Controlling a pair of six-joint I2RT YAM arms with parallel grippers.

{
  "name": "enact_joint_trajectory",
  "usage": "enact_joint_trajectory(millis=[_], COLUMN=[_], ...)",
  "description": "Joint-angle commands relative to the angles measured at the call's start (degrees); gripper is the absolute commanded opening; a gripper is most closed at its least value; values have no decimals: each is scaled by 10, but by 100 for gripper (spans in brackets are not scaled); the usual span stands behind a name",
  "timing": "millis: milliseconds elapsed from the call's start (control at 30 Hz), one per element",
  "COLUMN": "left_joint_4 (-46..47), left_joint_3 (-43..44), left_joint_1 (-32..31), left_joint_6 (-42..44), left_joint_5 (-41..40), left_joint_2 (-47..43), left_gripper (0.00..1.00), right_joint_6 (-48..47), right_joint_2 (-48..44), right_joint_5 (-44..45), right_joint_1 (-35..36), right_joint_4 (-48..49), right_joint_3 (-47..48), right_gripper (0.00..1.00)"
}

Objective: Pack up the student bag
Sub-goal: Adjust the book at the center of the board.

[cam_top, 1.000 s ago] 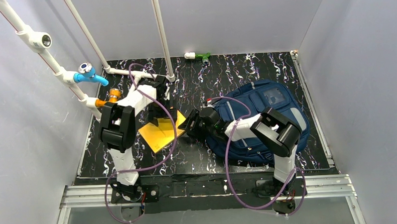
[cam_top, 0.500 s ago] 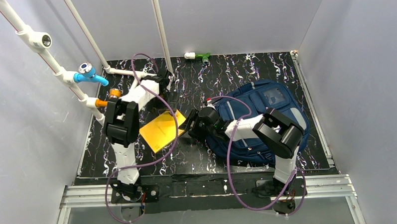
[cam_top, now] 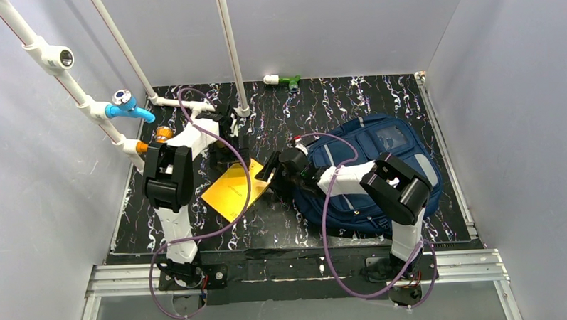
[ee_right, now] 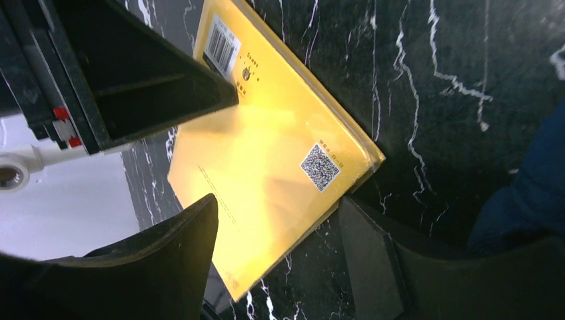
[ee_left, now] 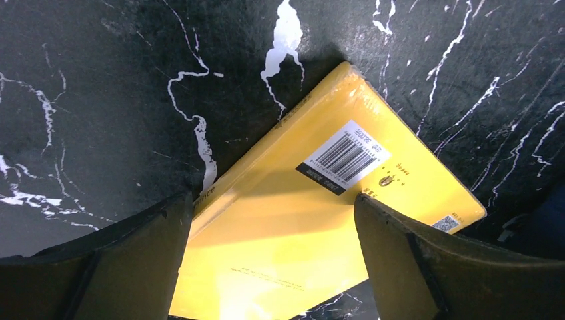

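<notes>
The left fingers [ee_left: 100, 267] and right fingers [ee_right: 166, 267] are both spread wide, holding nothing, so they should squeeze the yellow book [cam_top: 233, 189] softly and carry it to the student bag [cam_top: 369, 132].

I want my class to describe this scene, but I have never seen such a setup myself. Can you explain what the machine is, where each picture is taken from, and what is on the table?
The machine is two robot arms bolted at the near edge of a black marbled table. The wide picture looks down from above and behind them. The two close-ups come from cameras on the wrists, so the dark shapes at their lower edges are each arm's own fingers. On the table lie a navy student bag, on the right, and a thin yellow book with a barcode sticker, in the middle. The left gripper and the right gripper are both at the book with their jaws open. Nothing is held yet.
</notes>
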Motion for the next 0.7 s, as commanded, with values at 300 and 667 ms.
enact_joint_trajectory(millis=[300, 667], left_joint_4=[51, 141], left_joint_3=[-114, -170], left_joint_1=[-5, -5], left_joint_6=[-89, -174], left_joint_5=[165, 223], left_joint_2=[-57, -107], left_gripper=[83, 78], right_joint_6=[13, 20], right_joint_2=[-20, -71], right_joint_5=[-103, -95], right_joint_1=[-17, -4], right_joint_4=[175, 151], right_joint_3=[67, 79], right_gripper=[65, 59])
